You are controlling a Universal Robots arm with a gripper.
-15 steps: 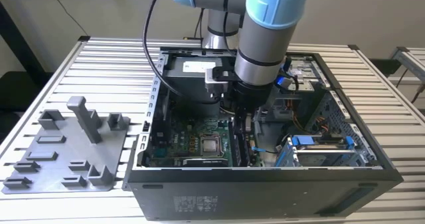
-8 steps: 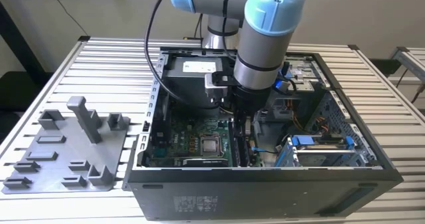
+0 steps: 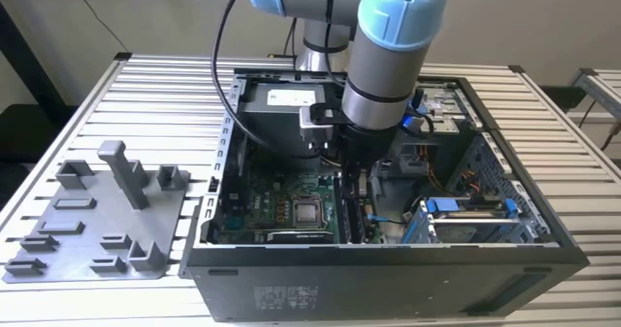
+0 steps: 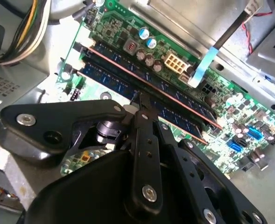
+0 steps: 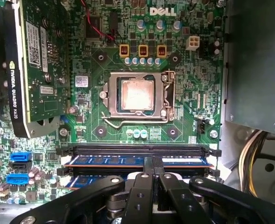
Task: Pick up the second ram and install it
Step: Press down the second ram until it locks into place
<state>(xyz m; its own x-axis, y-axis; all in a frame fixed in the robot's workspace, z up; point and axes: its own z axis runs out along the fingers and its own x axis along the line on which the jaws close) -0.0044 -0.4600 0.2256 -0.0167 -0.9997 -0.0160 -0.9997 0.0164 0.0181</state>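
The second ram (image 5: 104, 160) is a thin dark stick with blue chips. It stands edge-up in a slot on the green motherboard, and the second wrist view shows the second ram (image 4: 110, 83) lengthwise. My gripper (image 5: 152, 161) is shut, its black fingertips together and resting on the stick's top edge near the middle. In the second wrist view the gripper (image 4: 139, 100) meets the same stick. Another stick (image 5: 88, 180) sits in the slot alongside. In the exterior view the gripper (image 3: 351, 187) reaches down into the open computer case (image 3: 388, 258), beside the square silver CPU (image 3: 308, 212).
An empty black slot (image 5: 137, 150) lies between the sticks and the CPU socket (image 5: 136, 95). A graphics card (image 5: 34, 65) stands at one side, and cables (image 4: 25, 32) and a metal wall crowd the other. A grey tray (image 3: 97, 225) with blocks lies on the slatted table at the exterior view's left.
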